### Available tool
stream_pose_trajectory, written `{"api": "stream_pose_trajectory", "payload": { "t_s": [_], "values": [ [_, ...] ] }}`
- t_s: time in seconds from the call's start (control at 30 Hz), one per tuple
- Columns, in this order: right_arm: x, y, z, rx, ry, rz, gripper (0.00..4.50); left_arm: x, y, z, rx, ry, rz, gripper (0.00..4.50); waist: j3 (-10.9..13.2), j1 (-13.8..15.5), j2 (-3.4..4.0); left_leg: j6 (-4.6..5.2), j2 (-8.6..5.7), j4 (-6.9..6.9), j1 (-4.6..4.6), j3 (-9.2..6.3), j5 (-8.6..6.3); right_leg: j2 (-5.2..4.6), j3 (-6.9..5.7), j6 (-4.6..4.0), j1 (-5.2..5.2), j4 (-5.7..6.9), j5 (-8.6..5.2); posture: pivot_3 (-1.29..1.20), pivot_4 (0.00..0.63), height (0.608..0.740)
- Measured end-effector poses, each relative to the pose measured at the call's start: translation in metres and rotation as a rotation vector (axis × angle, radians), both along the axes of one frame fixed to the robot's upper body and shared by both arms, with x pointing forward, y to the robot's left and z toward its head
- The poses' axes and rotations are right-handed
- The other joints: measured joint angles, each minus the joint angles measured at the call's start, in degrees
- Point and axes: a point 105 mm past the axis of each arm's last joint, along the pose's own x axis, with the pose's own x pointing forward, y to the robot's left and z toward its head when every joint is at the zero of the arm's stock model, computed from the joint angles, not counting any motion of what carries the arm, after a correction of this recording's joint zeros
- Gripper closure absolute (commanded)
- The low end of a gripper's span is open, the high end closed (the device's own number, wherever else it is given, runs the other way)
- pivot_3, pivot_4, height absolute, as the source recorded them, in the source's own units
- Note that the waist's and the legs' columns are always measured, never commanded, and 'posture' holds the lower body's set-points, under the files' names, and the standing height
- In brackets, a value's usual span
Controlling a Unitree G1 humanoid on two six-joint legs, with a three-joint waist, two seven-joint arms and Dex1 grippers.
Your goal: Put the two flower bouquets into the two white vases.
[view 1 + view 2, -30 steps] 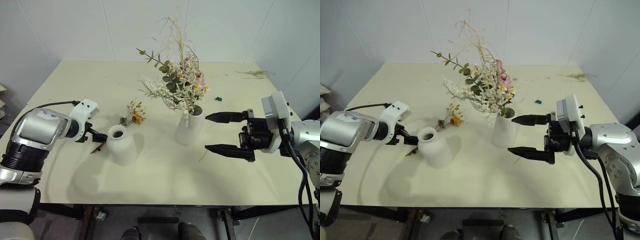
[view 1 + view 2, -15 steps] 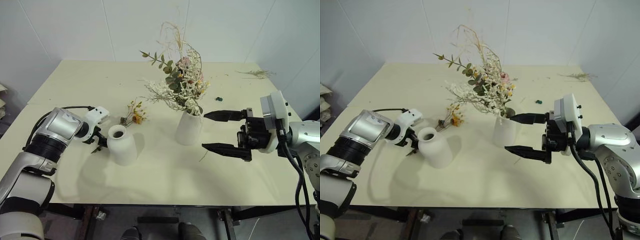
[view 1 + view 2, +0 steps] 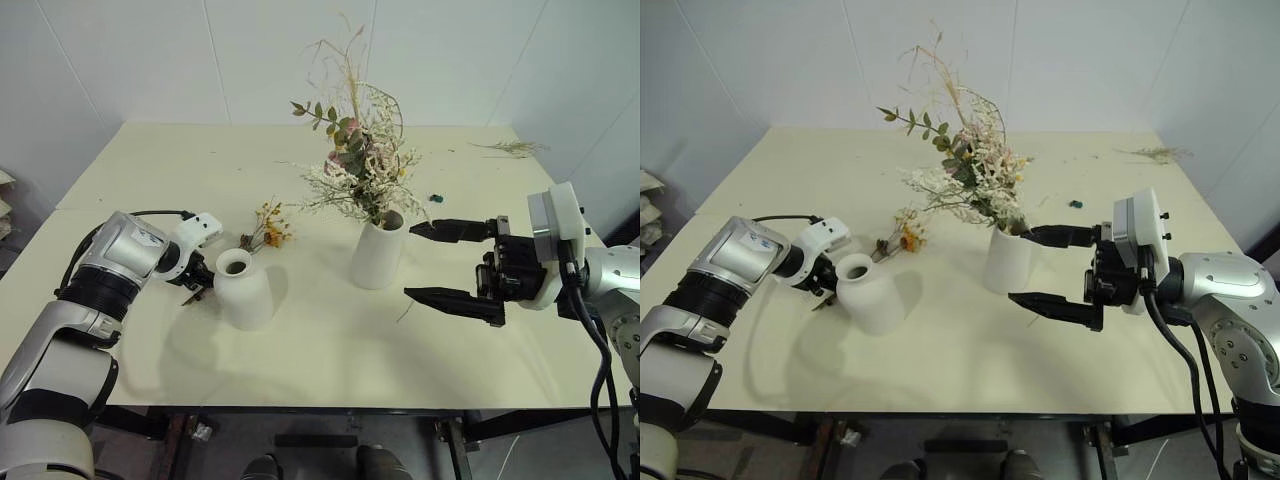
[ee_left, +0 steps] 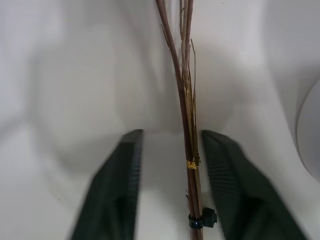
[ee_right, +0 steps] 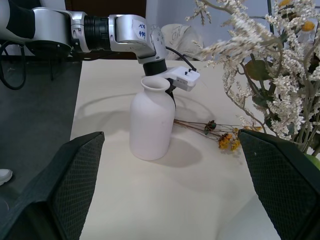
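The bushy bouquet (image 3: pixel 360 165) of white sprigs, green leaves and pink blooms stands in the taller white vase (image 3: pixel 378 255). Just right of that vase my right gripper (image 3: pixel 410 260) is open and holds nothing. The sparse yellow-orange bouquet (image 3: pixel 270 228) lies flat on the table behind the short squat vase (image 3: pixel 243 290), which has nothing in it. My left gripper (image 3: pixel 200 283) is low at that vase's left side, over the stem ends. In the left wrist view the thin stems (image 4: pixel 186 125) run between its fingers (image 4: pixel 127 165), closer to one, with a gap to the other.
Loose dried twigs (image 3: pixel 515 147) lie at the table's back right corner. A small dark green scrap (image 3: pixel 436 198) lies behind my right gripper. The cream table (image 3: pixel 330 360) has bare room in front of both vases.
My left gripper has dropped in beside the short vase and its fingers have narrowed around the stems. The bushy bouquet has swung more upright in the tall vase. The right gripper stayed put.
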Motion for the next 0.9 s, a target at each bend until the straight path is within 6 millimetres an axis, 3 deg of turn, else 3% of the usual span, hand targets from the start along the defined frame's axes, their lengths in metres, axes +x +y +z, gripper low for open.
{"api": "stream_pose_trajectory", "payload": {
  "t_s": [0.1, 0.43, 0.57, 0.73, 0.9],
  "values": [
    [-0.004, 0.003, 0.002, 0.000, -0.012, 0.018, 0.00, 0.001, 0.005, 0.001, -0.008, -0.005, 0.021, 4.45, 0.0, 0.0, 0.00, 0.00, 0.00, 0.00, -0.01, 0.00, 0.00, 0.00, 0.00, 0.00, 0.00, -0.01, 0.00, 0.00, 0.150, 0.740],
    [-0.008, 0.007, 0.005, 0.006, -0.025, 0.041, 0.00, 0.007, 0.040, 0.008, -0.063, -0.104, 0.153, 4.49, 0.0, 0.1, 0.00, 0.01, 0.00, -0.01, -0.07, -0.01, -0.01, -0.02, -0.01, 0.01, -0.03, -0.05, 0.00, 0.00, 0.150, 0.740],
    [-0.008, 0.006, 0.006, 0.009, -0.041, 0.041, 0.00, 0.015, 0.030, 0.027, -0.221, -0.237, 0.098, 4.49, 0.0, 0.3, -0.01, 0.00, -0.01, -0.01, -0.08, -0.01, -0.01, -0.02, -0.02, 0.02, -0.02, -0.06, 0.01, 0.00, 0.150, 0.740],
    [-0.005, 0.005, 0.005, 0.007, -0.048, 0.024, 0.00, 0.018, 0.016, 0.064, -0.543, -0.438, 0.037, 4.49, 0.0, 0.3, 0.00, 0.00, 0.00, -0.01, -0.09, -0.01, -0.01, -0.04, -0.02, 0.03, -0.02, -0.05, 0.02, 0.00, 0.150, 0.740],
    [0.000, 0.002, 0.004, 0.018, -0.047, 0.002, 0.00, -0.001, 0.002, 0.110, -0.918, -0.658, -0.136, 4.49, 0.0, 0.1, -0.01, -0.01, 0.00, 0.00, -0.07, 0.00, -0.01, -0.04, -0.02, 0.04, -0.04, -0.01, 0.02, 0.00, 0.150, 0.740]
  ]
}}
